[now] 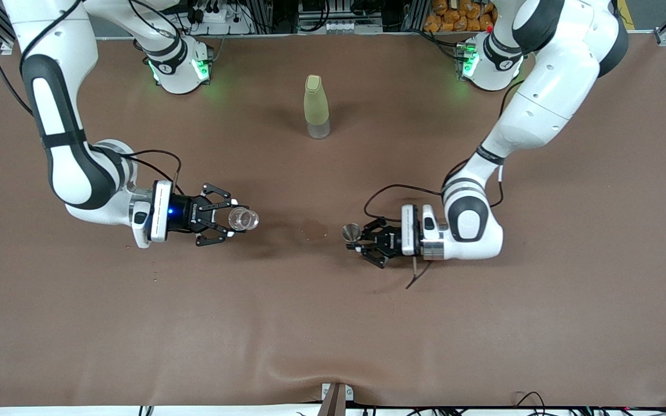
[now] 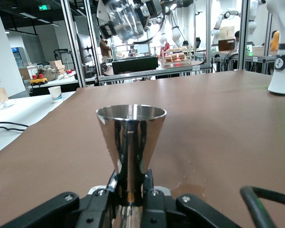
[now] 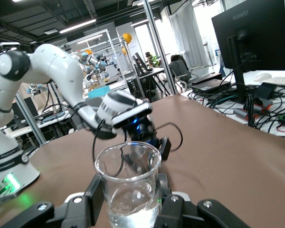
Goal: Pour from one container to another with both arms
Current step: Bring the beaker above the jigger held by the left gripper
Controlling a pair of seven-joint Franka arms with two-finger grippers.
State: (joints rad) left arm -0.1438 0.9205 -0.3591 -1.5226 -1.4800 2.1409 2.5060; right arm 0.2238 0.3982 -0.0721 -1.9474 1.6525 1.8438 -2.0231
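Observation:
The clear glass cup point(image 1: 244, 219) is upright in my right gripper point(image 1: 238, 220), which is shut on it and holds it above the table toward the right arm's end. In the right wrist view the cup point(image 3: 129, 183) has a little clear liquid at its bottom, with my right gripper point(image 3: 130, 197) clamped on its sides. The steel jigger point(image 1: 351, 232) stands upright in my left gripper point(image 1: 358, 238), low over the table. The left wrist view shows the jigger point(image 2: 131, 135) pinched at its waist by my left gripper point(image 2: 131, 192). Cup and jigger are well apart.
A tall yellow-green bottle point(image 1: 317, 107) stands at mid-table, nearer the robots' bases than both grippers. A small damp stain point(image 1: 314, 230) marks the brown cloth between the grippers. A cable end point(image 1: 417, 276) hangs down by the left wrist.

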